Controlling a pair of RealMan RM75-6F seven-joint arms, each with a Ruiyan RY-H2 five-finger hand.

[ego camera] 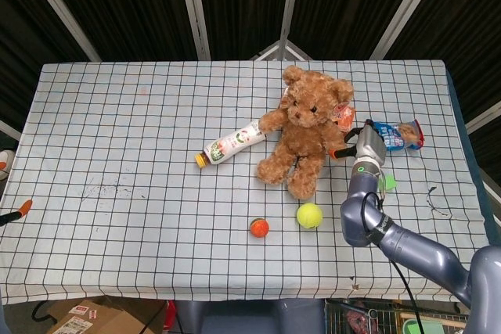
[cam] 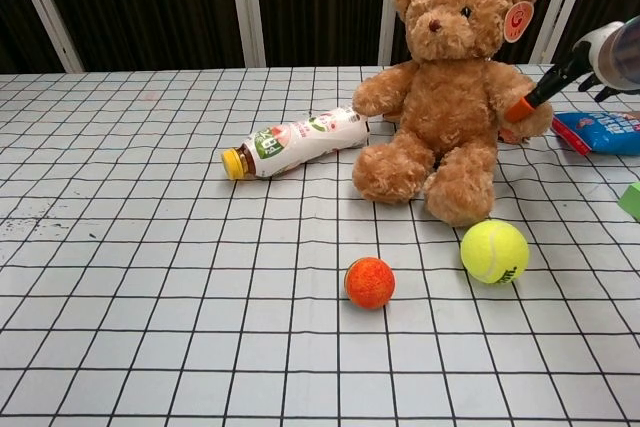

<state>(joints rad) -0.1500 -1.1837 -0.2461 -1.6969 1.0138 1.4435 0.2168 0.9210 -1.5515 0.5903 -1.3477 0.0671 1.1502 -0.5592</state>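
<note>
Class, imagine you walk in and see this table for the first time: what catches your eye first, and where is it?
The big brown teddy bear sits upright toward the far right of the checked table, with the right hand reaching an orange-tipped finger to its arm. A bottle lies on its side just left of the bear, and in front sit a yellow tennis ball and a smaller orange ball.

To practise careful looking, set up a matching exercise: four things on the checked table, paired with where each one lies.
Things:
1. teddy bear
2. drink bottle
3. tennis ball
4. orange ball

Places:
A. lying on its side, left of the bear
B. nearest the front edge
C. sitting upright
D. just before the bear's foot

Pairs: 1-C, 2-A, 3-D, 4-B
</note>
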